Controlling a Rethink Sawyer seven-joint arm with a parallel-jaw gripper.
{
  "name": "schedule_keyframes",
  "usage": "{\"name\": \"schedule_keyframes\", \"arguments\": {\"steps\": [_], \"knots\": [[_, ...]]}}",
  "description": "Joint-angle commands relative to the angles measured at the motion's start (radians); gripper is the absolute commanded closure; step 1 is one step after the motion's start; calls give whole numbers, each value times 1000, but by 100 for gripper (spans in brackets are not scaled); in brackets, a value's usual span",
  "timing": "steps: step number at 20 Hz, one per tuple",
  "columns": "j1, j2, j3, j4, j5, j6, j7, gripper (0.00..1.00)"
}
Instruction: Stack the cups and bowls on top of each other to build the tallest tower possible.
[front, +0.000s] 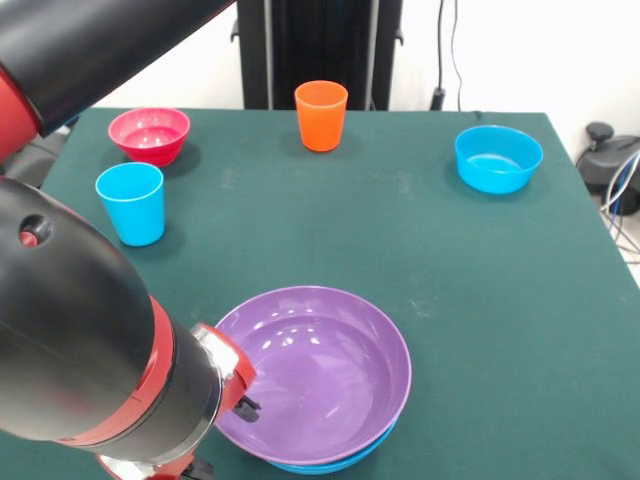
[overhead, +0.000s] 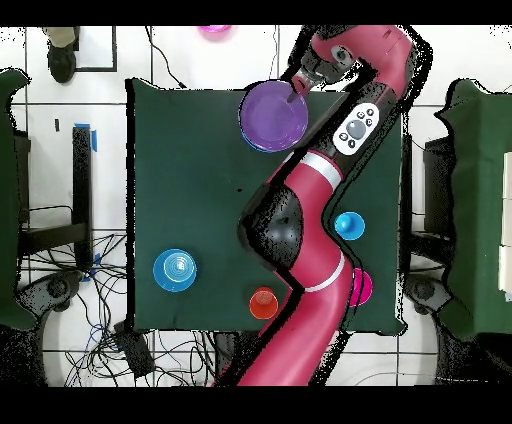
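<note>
A purple bowl (front: 320, 365) sits nested on a blue bowl (front: 335, 466) at the table's near edge; the purple bowl also shows in the overhead view (overhead: 272, 116). My gripper (front: 243, 403) is at the purple bowl's left rim, also seen from above (overhead: 298, 90); the arm hides its state. A light blue cup (front: 131, 203) (overhead: 349, 226) stands upright at the left. An orange cup (front: 321, 115) (overhead: 263, 302) stands at the far middle. A small crimson bowl (front: 149, 134) (overhead: 361, 288) is at the far left and a second blue bowl (front: 498, 158) (overhead: 175, 270) at the far right. No other cups or bowls are in view on the table.
My arm (front: 90, 350) fills the near left of the front view and hides that corner of the green table (front: 300, 230). A hot pink round thing (overhead: 215, 31) lies off the table beyond the purple bowl. Cables lie on the floor around the table.
</note>
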Motion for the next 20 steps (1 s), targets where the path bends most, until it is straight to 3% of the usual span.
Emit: {"name": "schedule_keyframes", "arguments": {"steps": [1,10,20], "knots": [[36,-60,-154,-39,-44,0,-92,0],[45,-93,-176,-32,-45,33,-128,0],[53,-121,-208,-25,-36,94,-95,0]]}}
